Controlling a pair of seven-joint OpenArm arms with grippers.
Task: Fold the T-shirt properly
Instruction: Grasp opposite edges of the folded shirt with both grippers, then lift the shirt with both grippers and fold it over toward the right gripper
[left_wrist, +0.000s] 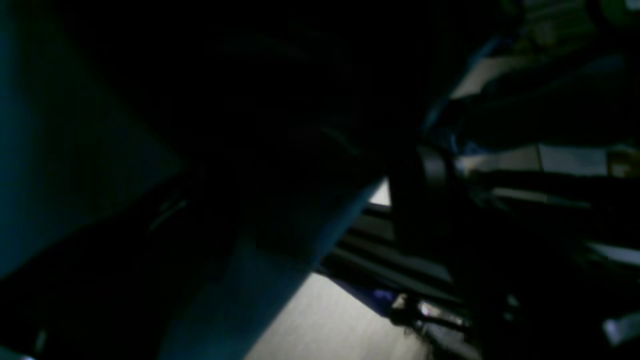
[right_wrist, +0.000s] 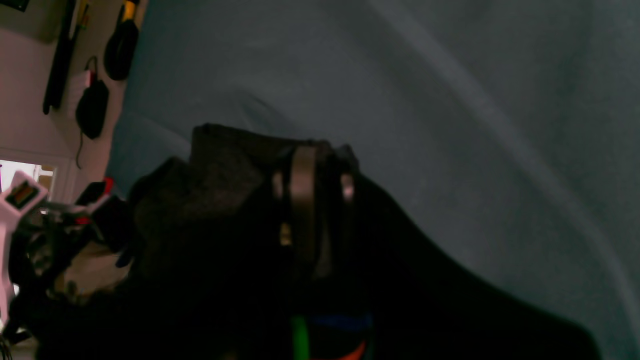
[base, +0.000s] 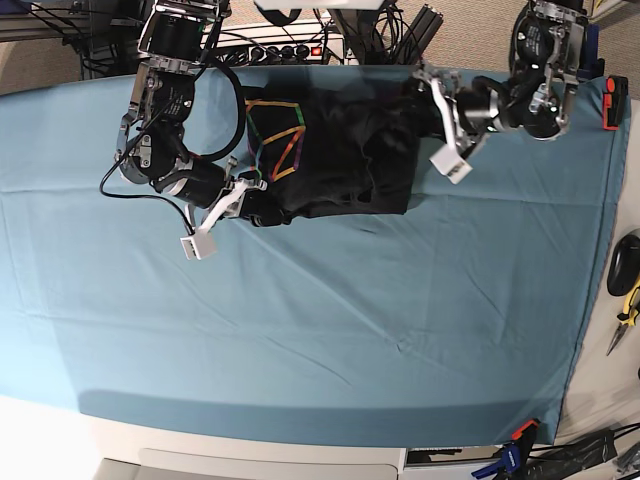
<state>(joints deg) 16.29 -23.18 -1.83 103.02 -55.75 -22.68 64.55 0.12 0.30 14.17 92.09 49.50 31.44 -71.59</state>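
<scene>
T-shirt, black fabric with a rainbow line print (base: 330, 155), lies bunched at the far edge of the teal-clothed desk (base: 350, 320), mid-fold. Right gripper (base: 250, 200) is clamped on its near-left corner; left gripper (base: 440, 110) sits jaws apart at the opposite edge. Next, I'd judge, left must pinch cloth

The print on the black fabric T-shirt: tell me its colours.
Thin geometric lines in yellow, orange, red, green and blue on the black fabric T-shirt, clearest in the base view.
</scene>
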